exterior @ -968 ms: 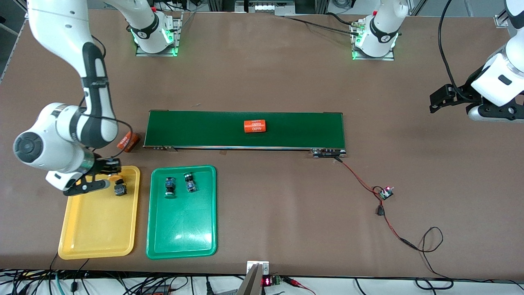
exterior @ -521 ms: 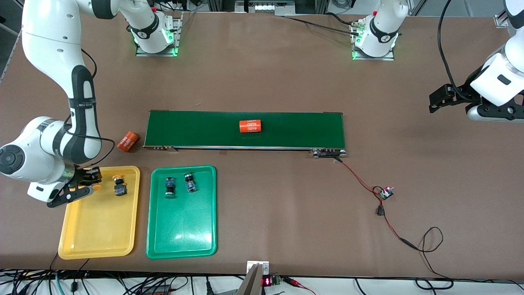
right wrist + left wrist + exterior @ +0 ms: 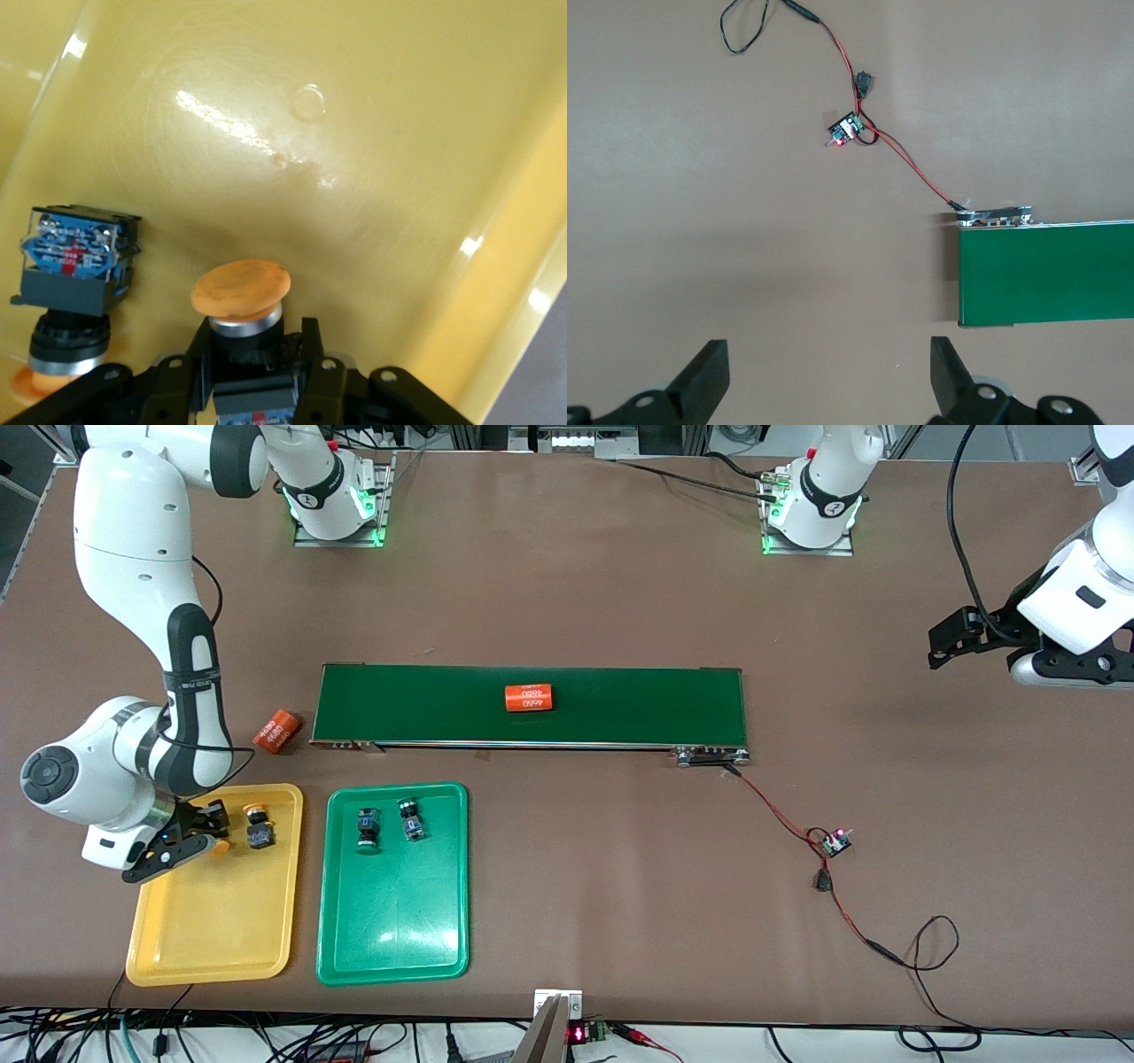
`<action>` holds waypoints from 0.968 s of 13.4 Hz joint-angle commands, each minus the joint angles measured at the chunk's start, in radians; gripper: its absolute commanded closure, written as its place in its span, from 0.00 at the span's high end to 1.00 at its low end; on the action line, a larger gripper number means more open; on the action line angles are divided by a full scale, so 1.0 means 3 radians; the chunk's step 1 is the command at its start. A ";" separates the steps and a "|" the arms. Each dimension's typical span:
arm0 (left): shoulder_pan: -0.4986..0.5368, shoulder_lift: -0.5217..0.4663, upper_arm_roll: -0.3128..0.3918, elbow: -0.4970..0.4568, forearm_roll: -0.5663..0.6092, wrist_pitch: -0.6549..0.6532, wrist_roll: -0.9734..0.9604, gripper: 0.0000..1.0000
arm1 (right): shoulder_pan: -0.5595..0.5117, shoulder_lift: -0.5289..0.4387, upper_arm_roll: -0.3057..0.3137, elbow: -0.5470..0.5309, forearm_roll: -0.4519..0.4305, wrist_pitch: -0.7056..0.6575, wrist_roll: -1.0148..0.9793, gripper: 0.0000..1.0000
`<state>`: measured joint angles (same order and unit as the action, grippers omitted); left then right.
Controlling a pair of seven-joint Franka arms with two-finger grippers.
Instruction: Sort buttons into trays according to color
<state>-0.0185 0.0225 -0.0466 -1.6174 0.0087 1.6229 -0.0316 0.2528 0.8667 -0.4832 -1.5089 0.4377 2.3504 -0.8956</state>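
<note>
Right gripper (image 3: 197,837), over the yellow tray (image 3: 213,921) near the table's front corner at the right arm's end, is clamped on an orange button (image 3: 240,289) to bring it beside its twin (image 3: 259,828). Green tray (image 3: 392,921) holds two green buttons (image 3: 387,825). Brown table (image 3: 576,593). Left gripper (image 3: 828,376) waits, fingers apart.

My right tool (image 3: 199,834) hangs low over the yellow tray (image 3: 213,930), clamped on an orange-capped button (image 3: 241,290). A second orange-capped button (image 3: 258,827) lies just beside it, crowding that side. Under and ahead of the tool the tray floor is bare. My left tool (image 3: 828,376) waits spread over bare surface (image 3: 744,248), the belt (image 3: 1050,273) ahead of one finger.
</note>
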 commanded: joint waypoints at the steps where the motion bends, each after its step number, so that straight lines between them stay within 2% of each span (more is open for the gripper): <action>1: 0.0005 -0.0008 -0.0003 0.0053 0.0032 -0.0071 0.0059 1.00 | -0.0004 -0.0020 0.0005 0.0070 0.0080 -0.0052 0.0009 1.00; 5: 0.0011 -0.0008 -0.0003 0.0053 0.0032 -0.0071 0.0059 1.00 | -0.0065 -0.0332 -0.0025 0.0080 0.0085 -0.0664 0.0009 1.00; 10: 0.0011 -0.0008 -0.0003 0.0053 0.0037 -0.0071 0.0059 1.00 | -0.0040 -0.0909 -0.0076 0.0116 0.0044 -0.1381 0.0280 1.00; 12: 0.0011 -0.0003 -0.0003 0.0073 0.0032 -0.0071 0.0059 1.00 | -0.0025 -0.0997 -0.0092 0.0167 0.0049 -0.1540 0.0509 1.00; 13: 0.0011 -0.0003 -0.0003 0.0074 0.0032 -0.0066 0.0059 1.00 | -0.0015 -0.0997 -0.0072 0.0309 0.0049 -0.1657 0.0622 1.00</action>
<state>-0.0184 0.0225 -0.0462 -1.6167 0.0087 1.6229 -0.0316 0.2420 0.5733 -0.5094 -1.4581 0.4495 1.9042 -0.7701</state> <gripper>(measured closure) 0.000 0.000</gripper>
